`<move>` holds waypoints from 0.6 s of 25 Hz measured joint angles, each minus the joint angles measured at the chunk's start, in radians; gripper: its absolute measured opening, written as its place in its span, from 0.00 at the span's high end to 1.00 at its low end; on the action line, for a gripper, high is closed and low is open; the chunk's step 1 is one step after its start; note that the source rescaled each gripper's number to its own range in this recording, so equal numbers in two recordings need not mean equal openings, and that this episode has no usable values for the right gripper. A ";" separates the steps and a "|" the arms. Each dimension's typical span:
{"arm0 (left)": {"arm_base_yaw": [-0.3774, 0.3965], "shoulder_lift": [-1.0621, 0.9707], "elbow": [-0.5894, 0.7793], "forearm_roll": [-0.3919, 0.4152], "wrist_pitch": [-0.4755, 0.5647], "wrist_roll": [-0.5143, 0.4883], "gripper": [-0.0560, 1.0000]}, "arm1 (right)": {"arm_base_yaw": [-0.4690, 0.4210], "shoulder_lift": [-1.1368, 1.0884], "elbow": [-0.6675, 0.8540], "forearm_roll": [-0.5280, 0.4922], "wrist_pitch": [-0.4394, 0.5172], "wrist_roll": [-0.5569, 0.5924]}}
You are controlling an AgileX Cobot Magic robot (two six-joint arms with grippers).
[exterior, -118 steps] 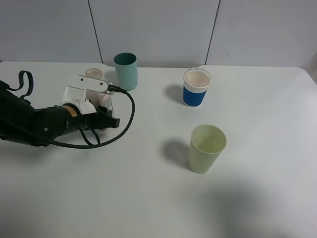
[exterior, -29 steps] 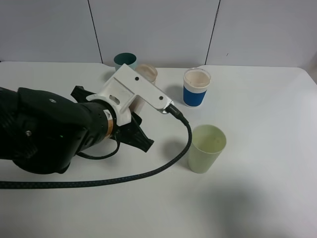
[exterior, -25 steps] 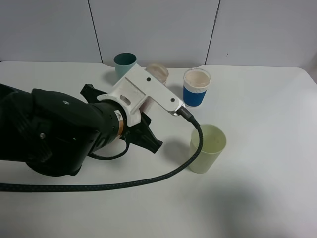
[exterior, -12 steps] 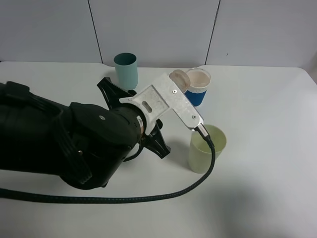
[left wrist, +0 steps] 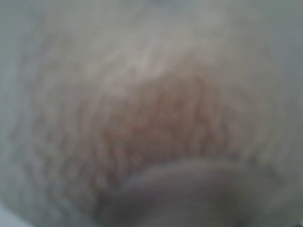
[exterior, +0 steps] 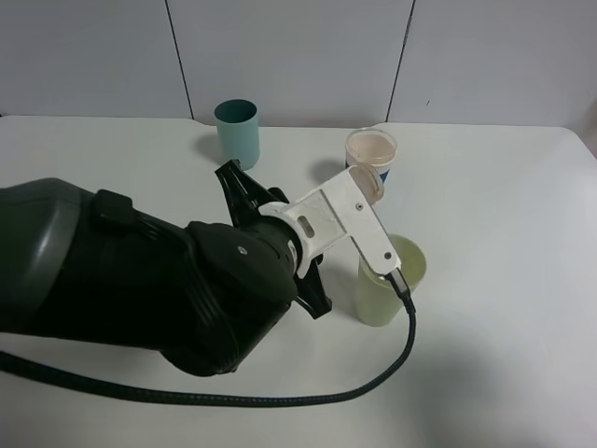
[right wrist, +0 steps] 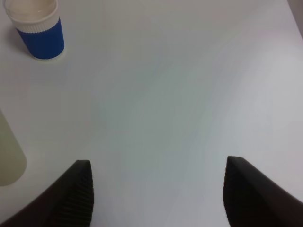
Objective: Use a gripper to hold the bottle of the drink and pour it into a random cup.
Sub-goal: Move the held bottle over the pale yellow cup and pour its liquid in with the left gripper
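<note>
My left gripper, a black claw on the bulky black arm, is shut on the bottle. Only the bottle's round neck shows above the claw. It hangs tilted, just above and behind the rim of the pale green cup. The left wrist view is filled by a blurred brownish mass, the bottle and its drink pressed close to the lens. My right gripper is open over bare table with nothing between its dark fingers. The pale green cup shows at that view's edge.
A teal cup stands at the back left. A white cup with a blue sleeve stands behind the bottle. A black cable trails from the claw across the near table. The white table is bare to the right.
My left arm has carried the bottle to the right and nearer, from beside the teal cup to the pale green cup's rim, and has tilted it further. The cups have not moved.
</note>
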 joint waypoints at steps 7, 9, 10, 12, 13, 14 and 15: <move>0.000 0.034 -0.011 0.000 0.015 0.039 0.93 | 0.000 0.000 0.000 0.000 0.000 0.000; 0.000 0.048 -0.014 0.000 0.029 0.054 0.93 | 0.000 0.000 0.000 0.000 0.000 0.000; 0.000 0.057 -0.020 -0.004 0.038 0.068 0.93 | 0.000 0.000 0.000 0.000 0.000 0.000; -0.001 0.073 -0.037 -0.012 0.059 0.101 0.93 | 0.000 0.000 0.000 0.000 0.000 0.000; -0.002 0.079 -0.047 -0.017 0.069 0.115 0.93 | 0.000 0.000 0.000 0.000 0.000 0.000; -0.005 0.087 -0.059 -0.022 0.076 0.131 0.93 | 0.000 0.000 0.000 0.000 0.000 0.000; -0.007 0.090 -0.070 -0.025 0.076 0.146 0.93 | 0.000 0.000 0.000 0.000 0.000 0.000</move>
